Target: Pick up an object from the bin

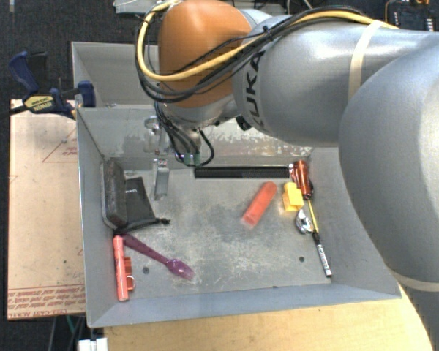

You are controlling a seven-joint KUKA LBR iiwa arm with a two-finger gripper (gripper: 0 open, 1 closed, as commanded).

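The arm reaches in from the right and hangs the tool [160, 189] low over the left part of the grey bin [227, 265], close to the floor. Whether the tool is apart or together cannot be told, as the orange wrist cover and cables hide most of it. Nothing can be seen in its grasp.

Nearest to it is a dark grey, flat, blocky thing [127, 199] lying against the left wall, just beside the tool's tip and a little below it. This looks like the likeliest candidate for the pick, though the wall beside it leaves little room on that side, which may be why the tool stands on its inner, open side.

The rest lies scattered and mostly apart, so each could be approached on its own. A purple spoon [159, 257] and a salmon-pink stick [121, 269] lie in the near left corner. An orange cylinder [260, 203] lies at the middle, and a thin black rod [241, 172] lies along the far wall. A red-handled screwdriver [301, 178], a yellow block [291, 196] and a black pen [322, 256] are bunched at the right.
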